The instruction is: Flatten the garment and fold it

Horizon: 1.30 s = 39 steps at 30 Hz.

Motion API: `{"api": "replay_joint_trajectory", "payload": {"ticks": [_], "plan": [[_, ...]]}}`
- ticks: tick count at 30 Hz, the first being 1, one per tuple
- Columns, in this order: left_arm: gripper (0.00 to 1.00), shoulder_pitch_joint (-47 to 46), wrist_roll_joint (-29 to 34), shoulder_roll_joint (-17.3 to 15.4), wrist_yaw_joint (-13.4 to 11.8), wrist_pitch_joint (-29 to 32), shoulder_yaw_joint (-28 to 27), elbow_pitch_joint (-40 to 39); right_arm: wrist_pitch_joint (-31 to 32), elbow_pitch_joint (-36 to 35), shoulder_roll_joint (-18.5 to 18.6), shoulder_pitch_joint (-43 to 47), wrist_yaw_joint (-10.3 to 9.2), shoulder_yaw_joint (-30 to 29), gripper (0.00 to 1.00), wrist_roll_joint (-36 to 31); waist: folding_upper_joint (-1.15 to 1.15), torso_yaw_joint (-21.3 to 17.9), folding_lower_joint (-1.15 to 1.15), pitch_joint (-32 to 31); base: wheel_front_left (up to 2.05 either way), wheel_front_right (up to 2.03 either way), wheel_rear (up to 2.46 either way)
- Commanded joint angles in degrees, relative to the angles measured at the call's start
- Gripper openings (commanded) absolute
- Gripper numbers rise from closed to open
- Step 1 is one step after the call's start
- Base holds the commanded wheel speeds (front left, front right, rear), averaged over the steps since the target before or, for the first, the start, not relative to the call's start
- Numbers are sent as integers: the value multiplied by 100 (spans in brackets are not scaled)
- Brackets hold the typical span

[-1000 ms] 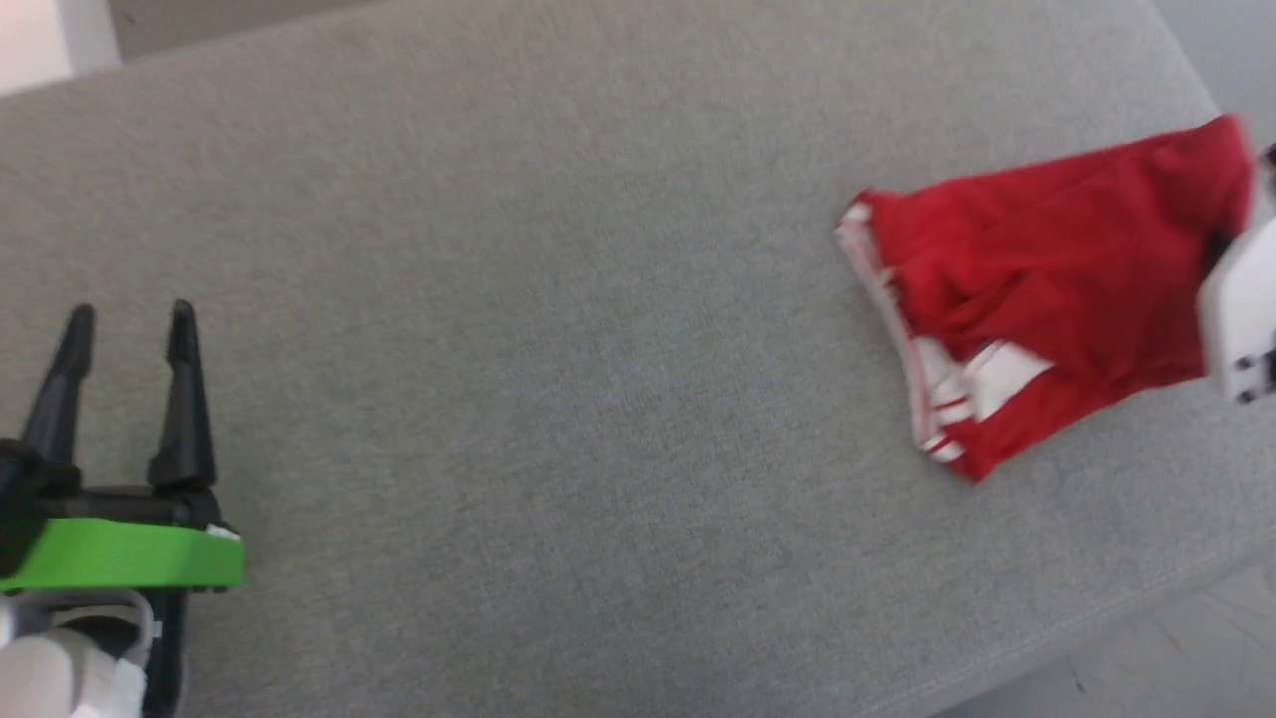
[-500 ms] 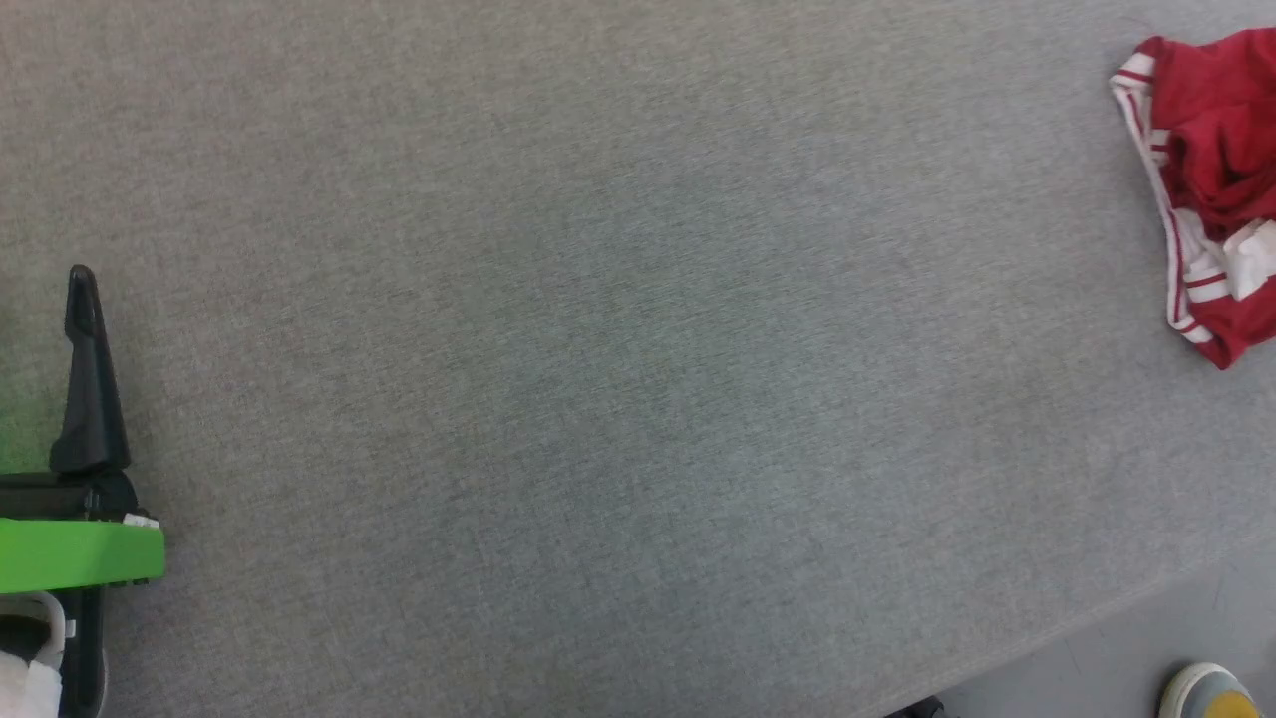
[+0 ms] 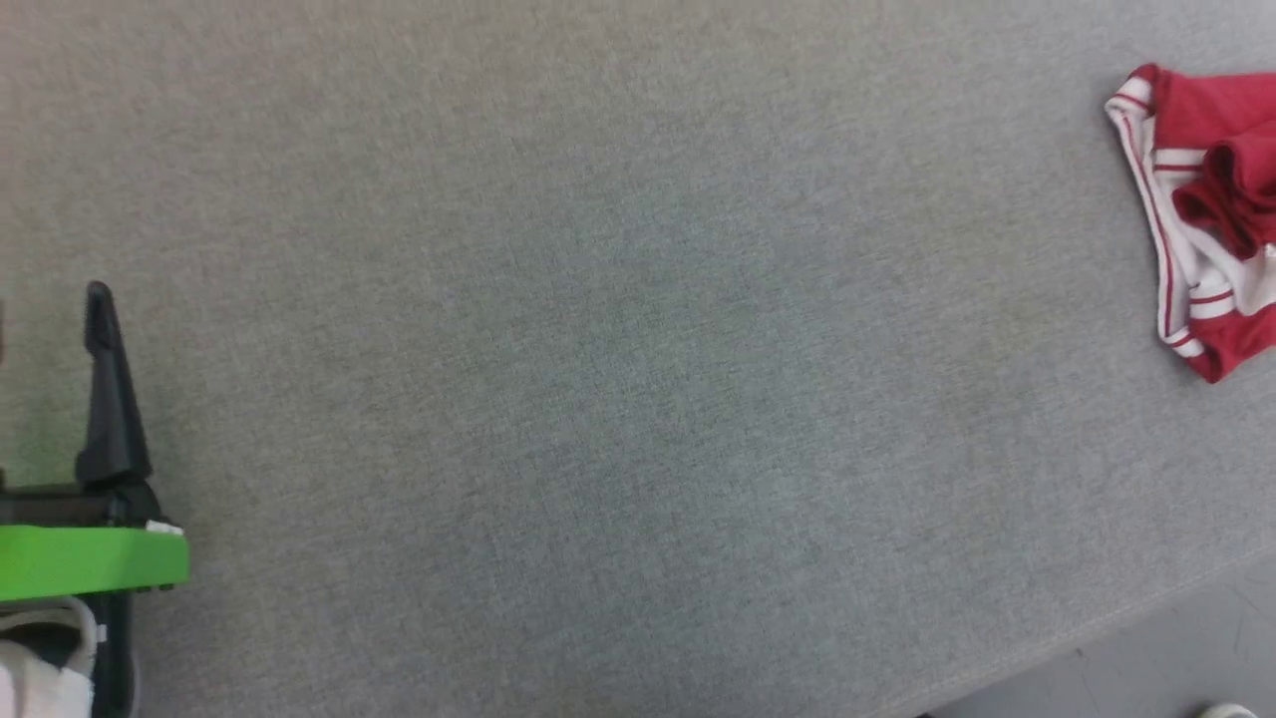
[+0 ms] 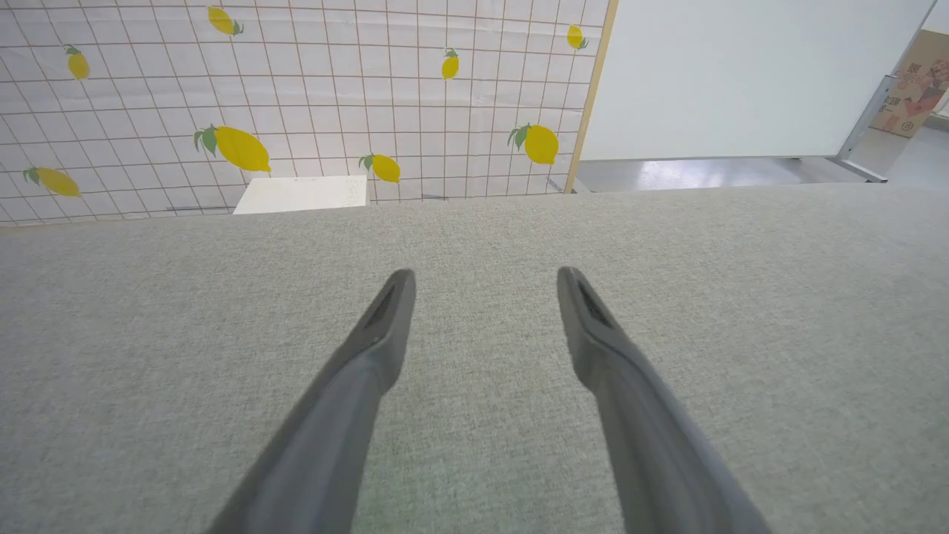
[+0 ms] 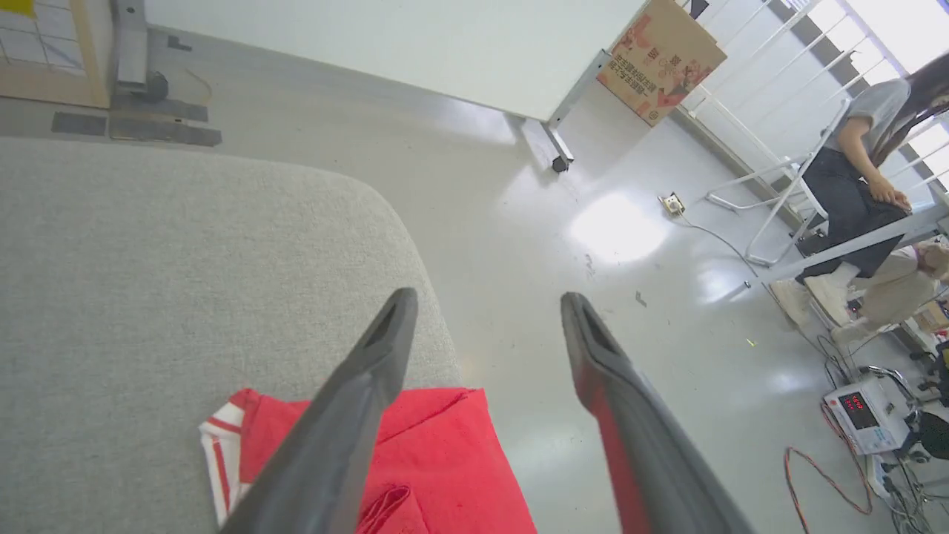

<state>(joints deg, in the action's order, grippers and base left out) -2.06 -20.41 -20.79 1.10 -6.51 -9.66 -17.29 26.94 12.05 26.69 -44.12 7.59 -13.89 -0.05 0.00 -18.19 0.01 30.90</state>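
Fingers point(image 4: 385, 326) of the left gripper point(image 4: 482, 278) stand wide over the grey cushion point(image 4: 741, 297). The right gripper point(image 5: 485, 297), equally spread and empty, hangs above the garment point(image 5: 437, 460), folded at two o'clock in the head view. Flattening and folding apparently both are done.

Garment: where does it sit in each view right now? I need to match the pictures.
Head view: garment at the right edge, upper part, cut off by the frame.
Right wrist view: bottom centre, behind the open right gripper, near the cushion corner.
Left wrist view: bare cushion ahead of the open left gripper.
Shared landmark: the grey cushion.
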Motion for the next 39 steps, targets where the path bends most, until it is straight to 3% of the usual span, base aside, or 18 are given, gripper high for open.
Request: {"api": "replay_joint_trajectory", "payload": {"ticks": [1, 6, 13, 16, 20, 28, 39], "plan": [[100, 35, -43, 60, -35, -71, 50, 78, -126, -97, -28, -174, -10, 157, 100, 184, 0, 103, -1, -372, 0, 0, 0], [100, -82, -94, 264, -62, -292, 191, 432, -600, -403, -349, -421, -10, 731, 100, 660, 0, 329, -1, -866, 0, 0, 0], [100, -242, -128, 481, -136, -564, 249, 924, -1645, -739, -1351, -263, -10, 1232, 100, 1038, 0, 759, -1, -1585, 0, 0, 0], [100, -287, -110, 546, -158, -635, 284, 1075, -2241, -789, -1846, 40, -10, 1342, 100, 1043, 0, 972, -1, -1849, 0, 0, 0], [100, -351, -106, 649, -188, -704, 323, 1212, -2924, -740, -2246, 622, -10, 1430, 100, 1047, 0, 1257, -1, -2122, 0, 0, 0], [100, -453, 1, 794, -243, -787, 421, 1440, -4015, -356, -2378, 1711, -10, 1592, 100, 1471, 0, 1682, -1, -2482, 0, 0, 0], [100, -409, 279, 1074, -269, -832, 795, 1879, -4190, -62, -2380, 2979, -10, 1798, 100, 1746, 0, 1977, -1, -2802, 0, 0, 0]]}}
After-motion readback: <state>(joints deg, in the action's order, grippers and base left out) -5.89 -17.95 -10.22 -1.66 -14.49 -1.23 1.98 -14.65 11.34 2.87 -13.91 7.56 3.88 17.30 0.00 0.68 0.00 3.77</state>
